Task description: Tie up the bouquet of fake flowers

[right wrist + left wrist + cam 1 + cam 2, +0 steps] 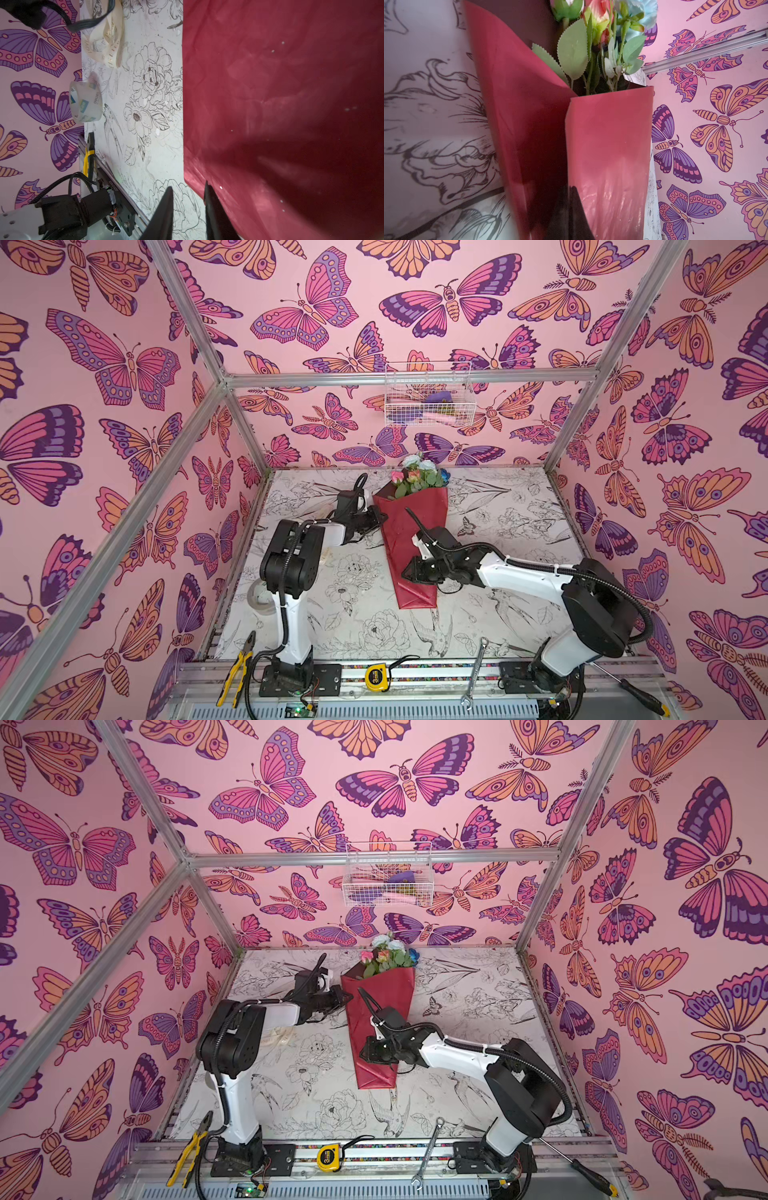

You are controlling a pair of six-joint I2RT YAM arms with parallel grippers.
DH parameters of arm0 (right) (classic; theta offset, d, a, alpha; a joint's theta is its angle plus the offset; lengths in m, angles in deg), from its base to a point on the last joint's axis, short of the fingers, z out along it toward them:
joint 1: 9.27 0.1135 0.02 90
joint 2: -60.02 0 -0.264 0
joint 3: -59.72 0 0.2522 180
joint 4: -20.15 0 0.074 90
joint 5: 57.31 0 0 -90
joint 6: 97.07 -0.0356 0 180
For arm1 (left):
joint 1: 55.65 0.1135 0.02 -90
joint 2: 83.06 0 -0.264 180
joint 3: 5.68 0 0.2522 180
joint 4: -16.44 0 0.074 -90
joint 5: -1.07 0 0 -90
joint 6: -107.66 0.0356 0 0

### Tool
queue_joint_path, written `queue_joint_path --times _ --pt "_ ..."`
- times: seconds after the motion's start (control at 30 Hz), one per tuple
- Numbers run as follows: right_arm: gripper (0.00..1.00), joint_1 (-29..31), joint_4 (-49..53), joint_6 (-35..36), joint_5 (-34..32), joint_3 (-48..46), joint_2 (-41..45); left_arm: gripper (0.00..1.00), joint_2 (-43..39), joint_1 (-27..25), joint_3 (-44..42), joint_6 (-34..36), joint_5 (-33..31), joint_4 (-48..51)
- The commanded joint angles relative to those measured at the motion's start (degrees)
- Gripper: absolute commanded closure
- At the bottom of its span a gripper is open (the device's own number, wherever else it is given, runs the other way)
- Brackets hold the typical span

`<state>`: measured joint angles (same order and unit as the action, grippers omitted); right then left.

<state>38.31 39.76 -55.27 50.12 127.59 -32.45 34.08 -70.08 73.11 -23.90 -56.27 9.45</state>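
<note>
The bouquet of fake flowers [415, 502] lies on the table in glossy dark red wrapping paper [382, 986], with pink, peach, white and blue heads [415, 472] at the far end. My left gripper [380, 515] [347, 996] is at the wrap's upper left edge. Its jaws [570, 188] are shut, with a fold of red paper [608, 135] around them. My right gripper [405, 572] [363, 1054] is at the wrap's lower left edge. It stands slightly open [188, 185], one finger against the paper [270, 83], with the paper's edge and table between the fingers.
A cream lettered ribbon [108, 41] and a clear tape roll [85, 104] lie left of the bouquet, near the left arm's base. Pliers [237, 672], a tape measure [378, 676], a wrench [476, 672] and a screwdriver [636, 689] line the front rail. A wire basket [428, 396] hangs on the back wall.
</note>
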Motion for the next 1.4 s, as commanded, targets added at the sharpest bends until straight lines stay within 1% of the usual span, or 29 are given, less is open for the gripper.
queue_joint_path --times 0.0,0.17,0.3,0.47,0.67,0.7,0.9,1.2,1.37 --pt "0.72 0.1 -1.8 -1.8 2.0 0.0 0.0 1.00 0.7 0.9 0.7 1.3 0.8 -0.2" --pt "0.74 -0.9 -3.3 -3.4 4.0 -1.5 1.4 1.00 0.9 1.2 0.6 1.2 0.8 -0.2" --pt "0.74 -1.1 -3.4 -4.0 3.7 -2.9 4.2 1.00 0.8 1.3 0.4 1.2 0.8 -0.3" --pt "0.75 -1.3 -3.5 -4.6 3.7 -4.1 4.3 1.00 1.0 1.4 0.4 1.3 1.0 -0.3" --pt "0.77 -1.3 -5.4 -5.6 4.4 -5.8 2.8 1.00 1.5 1.5 0.5 1.4 1.0 -0.3" --pt "0.77 -1.3 -5.7 -5.8 4.4 -6.0 1.0 1.00 1.6 1.5 0.5 1.4 1.0 -0.3" --pt "0.82 -1.6 -7.4 -6.7 4.8 -7.4 -2.4 1.00 2.3 1.8 0.4 1.3 1.1 -0.4" --pt "0.85 -1.6 -13.0 -10.1 5.1 -11.8 -6.6 1.00 3.0 2.1 0.3 1.4 1.3 -0.9" --pt "0.85 -1.6 -15.9 -11.9 5.0 -14.1 -7.1 1.00 3.1 2.3 0.5 1.1 1.3 -1.3"
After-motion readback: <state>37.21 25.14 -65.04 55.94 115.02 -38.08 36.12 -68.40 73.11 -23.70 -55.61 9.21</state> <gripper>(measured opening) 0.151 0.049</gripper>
